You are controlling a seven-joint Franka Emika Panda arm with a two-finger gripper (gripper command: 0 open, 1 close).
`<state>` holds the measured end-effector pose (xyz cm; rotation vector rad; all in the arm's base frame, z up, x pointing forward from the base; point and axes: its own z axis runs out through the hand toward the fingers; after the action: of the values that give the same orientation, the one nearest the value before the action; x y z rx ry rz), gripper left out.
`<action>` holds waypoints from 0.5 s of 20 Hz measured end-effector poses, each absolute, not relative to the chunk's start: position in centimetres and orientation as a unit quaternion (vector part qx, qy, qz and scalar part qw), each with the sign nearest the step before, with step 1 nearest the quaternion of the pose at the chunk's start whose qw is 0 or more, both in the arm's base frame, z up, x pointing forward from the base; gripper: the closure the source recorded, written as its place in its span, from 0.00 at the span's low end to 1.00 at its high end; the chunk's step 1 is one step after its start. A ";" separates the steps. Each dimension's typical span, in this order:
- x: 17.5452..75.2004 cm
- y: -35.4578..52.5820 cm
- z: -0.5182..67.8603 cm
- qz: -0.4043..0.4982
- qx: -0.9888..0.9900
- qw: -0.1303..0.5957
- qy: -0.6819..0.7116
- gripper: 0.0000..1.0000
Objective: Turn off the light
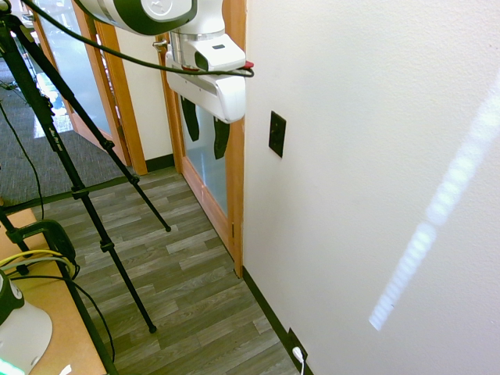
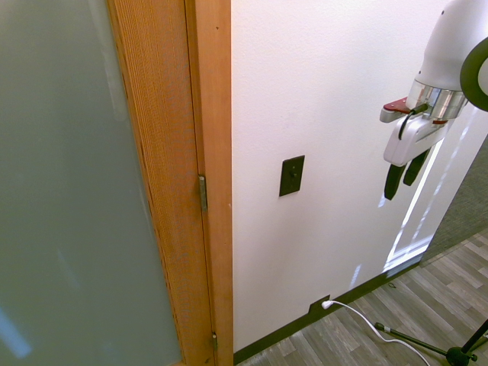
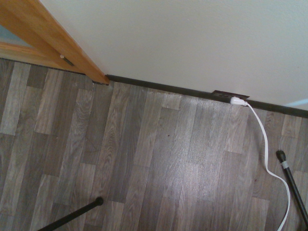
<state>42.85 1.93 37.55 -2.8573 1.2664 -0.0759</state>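
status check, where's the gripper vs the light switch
Gripper open, empty, pointing down, off the wall. Light switch on white wall, untouched, beside wooden door frame. Nothing between gripper and switch.

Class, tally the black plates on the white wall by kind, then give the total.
Switch plate: 1
Outlet plate at the baseboard, with a white plug: 1
Total: 2

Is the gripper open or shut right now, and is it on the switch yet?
Open: the gripper shows two dark fingers apart with nothing between them. It hangs clear of the wall, off the switch.
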 end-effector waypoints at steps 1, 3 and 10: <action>42.9 1.9 37.5 -0.023 -0.914 0.007 0.405 0.00; 43.0 2.2 37.4 -0.026 -0.913 0.008 0.407 0.00; 49.3 6.6 34.6 -0.096 -0.875 0.026 0.473 0.00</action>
<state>49.27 6.59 34.56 -2.7043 1.4624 -0.2980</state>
